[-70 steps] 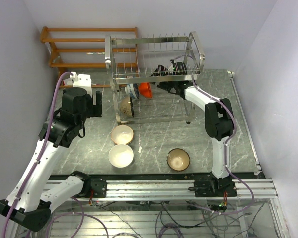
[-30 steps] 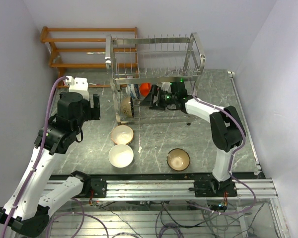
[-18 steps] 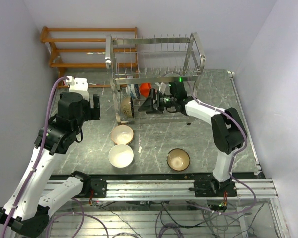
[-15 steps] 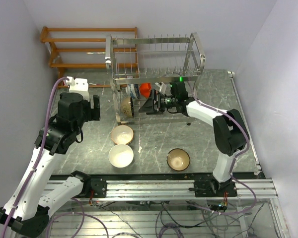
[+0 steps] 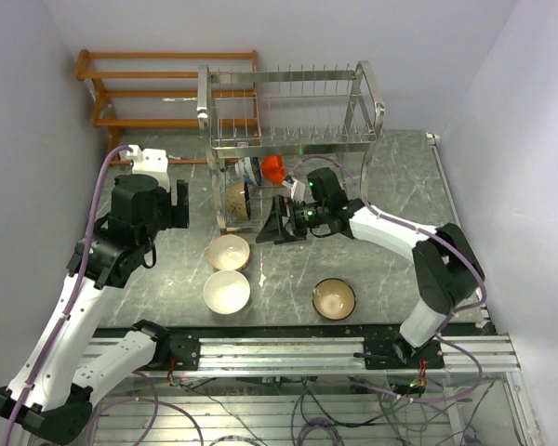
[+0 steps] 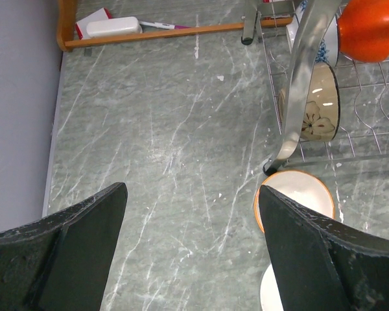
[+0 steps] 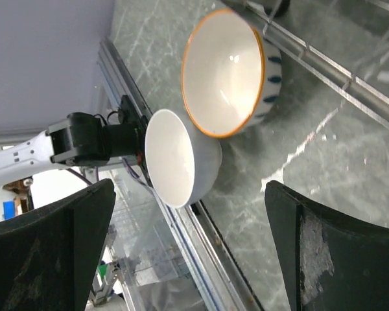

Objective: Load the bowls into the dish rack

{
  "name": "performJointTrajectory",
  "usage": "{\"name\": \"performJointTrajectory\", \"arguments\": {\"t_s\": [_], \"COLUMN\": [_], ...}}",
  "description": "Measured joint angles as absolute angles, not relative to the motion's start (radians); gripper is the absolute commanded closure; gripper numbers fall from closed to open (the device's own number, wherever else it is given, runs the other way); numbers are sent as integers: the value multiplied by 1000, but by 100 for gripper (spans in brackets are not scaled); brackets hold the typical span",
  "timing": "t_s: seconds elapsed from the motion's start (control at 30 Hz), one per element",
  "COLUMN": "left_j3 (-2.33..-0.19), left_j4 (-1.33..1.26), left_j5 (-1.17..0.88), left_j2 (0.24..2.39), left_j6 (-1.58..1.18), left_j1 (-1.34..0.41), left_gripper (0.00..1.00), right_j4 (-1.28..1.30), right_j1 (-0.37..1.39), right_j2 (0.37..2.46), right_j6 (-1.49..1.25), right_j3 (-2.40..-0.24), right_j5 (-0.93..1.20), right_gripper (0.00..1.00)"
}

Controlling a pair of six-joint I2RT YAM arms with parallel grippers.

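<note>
- We see the right claw (image 5: 279, 225) spread wide and carrying nothing. It is low over the surface (image 5: 288, 274), just in front of the dish rack (image 5: 298, 144), and aimed leftward.
- Nearest ahead of it in its wrist view sits the orange-rimmed bowl (image 7: 230, 74), upright on the surface beside the rack's foot. The white bowl (image 7: 178, 157) lies just beyond, the two nearly touching.
- The cream-tan bowl (image 5: 334, 298) stands apart, nearer the arm bases.
- Three bowls already stand on edge in the rack's lower tier: the red-orange bowl (image 5: 273, 168), the blue-and-white bowl (image 5: 248, 170) and the brown glazed bowl (image 5: 237, 200).
- The left claw (image 6: 192, 194) hangs released and empty above the surface, left of the rack.
- We judge the task about half done, with the right arm between placements and the cream-tan bowl next.
- Next we would need to straddle its rim with one finger inside and one outside and clench on the wall. Then we would lift it and tip it on edge between free prongs.
</note>
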State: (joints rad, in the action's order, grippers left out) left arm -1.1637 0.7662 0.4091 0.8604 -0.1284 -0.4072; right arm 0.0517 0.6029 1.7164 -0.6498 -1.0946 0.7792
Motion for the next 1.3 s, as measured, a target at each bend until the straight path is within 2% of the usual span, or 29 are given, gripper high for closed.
{"name": "performJointTrajectory", "arguments": {"t_s": [0.53,0.8,0.93,1.17,1.23,1.3], "left_j3": [-1160,-1185,-1185,-1184,-1182,-1178], "left_j4": [781,791,790,789,789,788], "left_j5": [340,331,315,304,303,302], "left_j2": [843,891,894,900,900,899], "left_j6": [-172,-189,-207,-211,-214,-218], "left_j1": [-407,-407,-407,-407,-407,-407], "left_gripper": [7,7,7,7,7,7], "right_j4": [432,653,752,873,885,894], "right_j1": [796,896,949,1086,1122,1143], "right_j2": [1368,1181,1126,1127,1150,1177], "right_j6": [-645,-677,-706,-767,-783,-791], "right_j3": [-915,-914,-914,-914,-914,-914], "right_j5": [387,199,140,66,40,14], "right_gripper": [2,15,17,19,22,30]}}
